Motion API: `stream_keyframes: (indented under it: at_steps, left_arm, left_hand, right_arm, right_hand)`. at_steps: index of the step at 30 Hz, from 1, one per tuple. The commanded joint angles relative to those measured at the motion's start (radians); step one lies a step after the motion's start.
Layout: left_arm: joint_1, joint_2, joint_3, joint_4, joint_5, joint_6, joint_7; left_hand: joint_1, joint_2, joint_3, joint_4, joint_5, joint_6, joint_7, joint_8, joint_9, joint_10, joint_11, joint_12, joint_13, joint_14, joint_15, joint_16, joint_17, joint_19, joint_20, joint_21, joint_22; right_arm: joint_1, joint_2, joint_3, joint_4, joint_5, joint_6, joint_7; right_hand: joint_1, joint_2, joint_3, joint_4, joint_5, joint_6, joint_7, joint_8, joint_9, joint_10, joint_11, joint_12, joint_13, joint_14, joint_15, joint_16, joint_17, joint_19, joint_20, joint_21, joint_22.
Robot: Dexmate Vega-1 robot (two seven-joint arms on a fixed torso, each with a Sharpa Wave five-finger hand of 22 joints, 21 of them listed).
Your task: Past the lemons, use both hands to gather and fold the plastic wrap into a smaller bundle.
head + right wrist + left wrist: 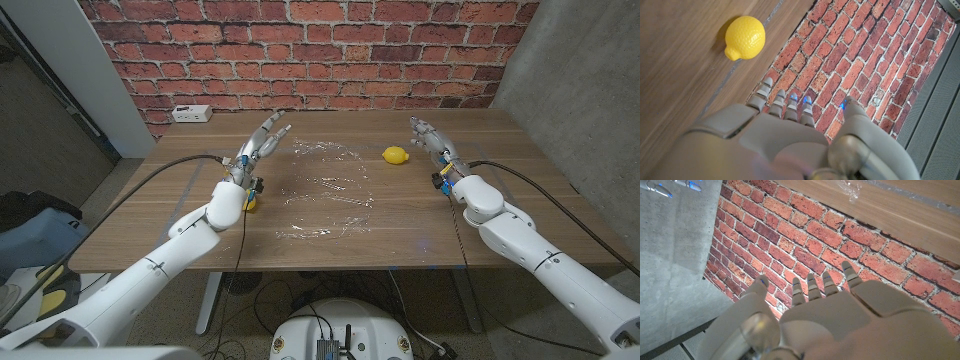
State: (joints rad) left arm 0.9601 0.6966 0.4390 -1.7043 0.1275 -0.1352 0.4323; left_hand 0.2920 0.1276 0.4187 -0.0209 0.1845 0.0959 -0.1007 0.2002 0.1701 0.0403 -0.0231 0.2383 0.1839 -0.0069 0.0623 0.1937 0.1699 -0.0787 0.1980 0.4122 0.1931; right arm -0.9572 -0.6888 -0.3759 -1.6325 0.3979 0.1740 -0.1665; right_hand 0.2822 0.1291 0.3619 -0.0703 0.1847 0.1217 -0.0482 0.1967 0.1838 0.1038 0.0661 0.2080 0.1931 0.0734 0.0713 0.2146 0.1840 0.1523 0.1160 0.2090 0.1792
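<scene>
My left robot hand [262, 142] hovers with its fingers spread and holding nothing at the far-left edge of the plastic wrap [325, 188], which lies spread out and crinkled on the middle of the worktop [190, 225]. My right robot hand [432, 138] is raised on the other side, also spread and empty, just beside the lemon [396, 155] and apart from the wrap. I judge the main risk to be that lemon: it sits between my right robot hand and the film's far-right corner, so a sweep inward could knock it rolling or drag it into the fold. The film is thin and clear, so my fingers may slide over it without catching, or one side may bunch while the other stays flat if my hands close in unevenly. A small yellow object [249, 203] shows under my left wrist; I cannot tell what it is. The head view gives the whole sheet and both hands around it. The right wrist view shows the lemon [744, 37] close beyond my fingertips [768, 81], while the left wrist view catches a scrap of wrap [851, 188] on the wood.
</scene>
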Motion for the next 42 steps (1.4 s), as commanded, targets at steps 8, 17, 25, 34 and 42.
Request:
stream_keyframes:
  at_steps: [8,17,25,34,42]
  left_arm:
    - [0.044,0.071,0.008,-0.131,0.176,0.107,0.015]
    - [0.086,0.091,0.002,-0.196,0.230,0.160,0.023]
    - [0.130,0.111,-0.017,-0.245,0.242,0.203,0.018]
    - [0.192,0.136,-0.044,-0.306,0.267,0.260,0.030]
    - [0.227,0.153,-0.057,-0.341,0.278,0.285,0.025]
  left_hand:
    - [0.017,-0.004,0.004,-0.014,-0.003,0.009,-0.007,-0.004,0.005,0.015,-0.004,0.002,0.004,0.006,0.000,-0.001,0.004,-0.004,0.006,-0.004,0.004]
    - [0.018,-0.005,0.006,-0.019,-0.004,0.013,-0.009,-0.006,0.005,0.018,-0.006,0.000,0.005,0.007,-0.001,-0.003,0.004,-0.005,0.006,-0.006,0.004]
    - [0.018,-0.005,0.007,-0.022,-0.004,0.014,-0.010,-0.007,0.005,0.018,-0.008,-0.001,0.005,0.006,-0.001,-0.004,0.004,-0.006,0.004,-0.008,0.004]
    - [0.020,-0.005,0.009,-0.026,-0.005,0.016,-0.009,-0.009,0.005,0.020,-0.008,-0.004,0.005,0.006,-0.002,-0.005,0.004,-0.005,0.004,-0.009,0.004]
    - [0.021,-0.004,0.011,-0.029,-0.006,0.018,-0.009,-0.009,0.006,0.021,-0.009,-0.005,0.005,0.007,-0.004,-0.005,0.004,-0.003,0.004,-0.010,0.005]
  right_arm:
    - [-0.059,-0.063,0.012,-0.134,-0.104,-0.087,-0.074]
    - [-0.090,-0.087,0.019,-0.200,-0.137,-0.141,-0.101]
    - [-0.106,-0.110,0.020,-0.253,-0.178,-0.190,-0.119]
    - [-0.128,-0.126,0.021,-0.305,-0.215,-0.241,-0.140]
    - [-0.142,-0.148,0.022,-0.355,-0.236,-0.293,-0.136]
  right_hand:
    - [0.024,0.001,0.009,-0.014,-0.003,0.021,0.004,0.007,0.002,0.021,-0.002,0.009,0.004,0.012,-0.005,0.004,0.006,0.014,-0.016,0.007,0.003]
    - [0.030,0.004,0.012,-0.019,-0.004,0.022,0.005,0.006,0.002,0.023,-0.002,0.008,0.004,0.013,-0.005,0.004,0.007,0.014,-0.016,0.006,0.003]
    - [0.034,0.005,0.013,-0.024,-0.005,0.025,0.006,0.006,0.002,0.028,-0.001,0.008,0.004,0.013,-0.006,0.003,0.008,0.015,-0.014,0.006,0.003]
    - [0.040,0.009,0.016,-0.028,-0.005,0.029,0.006,0.006,0.003,0.033,-0.006,0.008,0.004,0.015,-0.009,0.003,0.008,0.016,-0.016,0.006,0.003]
    - [0.047,0.012,0.019,-0.033,-0.005,0.038,0.004,0.007,0.003,0.041,-0.008,0.010,0.004,0.019,-0.014,0.003,0.008,0.018,-0.016,0.006,0.003]
